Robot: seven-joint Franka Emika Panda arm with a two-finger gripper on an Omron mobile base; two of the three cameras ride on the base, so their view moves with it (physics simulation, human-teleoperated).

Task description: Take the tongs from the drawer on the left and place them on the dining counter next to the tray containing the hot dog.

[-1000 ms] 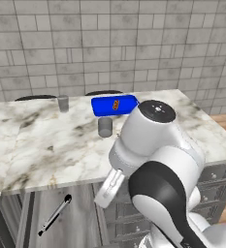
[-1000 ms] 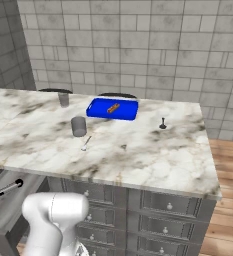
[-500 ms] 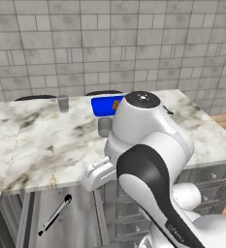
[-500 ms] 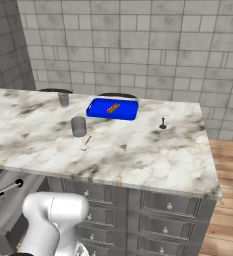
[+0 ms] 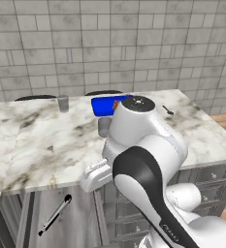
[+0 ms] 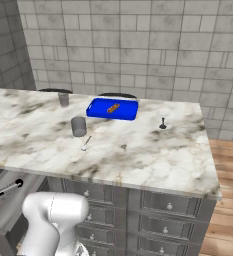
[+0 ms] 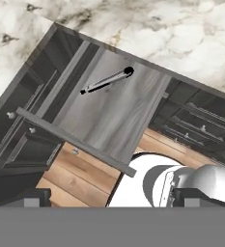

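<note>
The drawer (image 7: 104, 116) stands open; the tongs (image 7: 107, 80) lie near its back edge. The tray (image 6: 112, 108) sits by the desk (image 6: 138, 155) rear edge. Fingers state: open.

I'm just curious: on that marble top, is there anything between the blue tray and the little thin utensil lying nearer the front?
Yes. In the right base view a small grey cup stands between the tray and the utensil.
</note>
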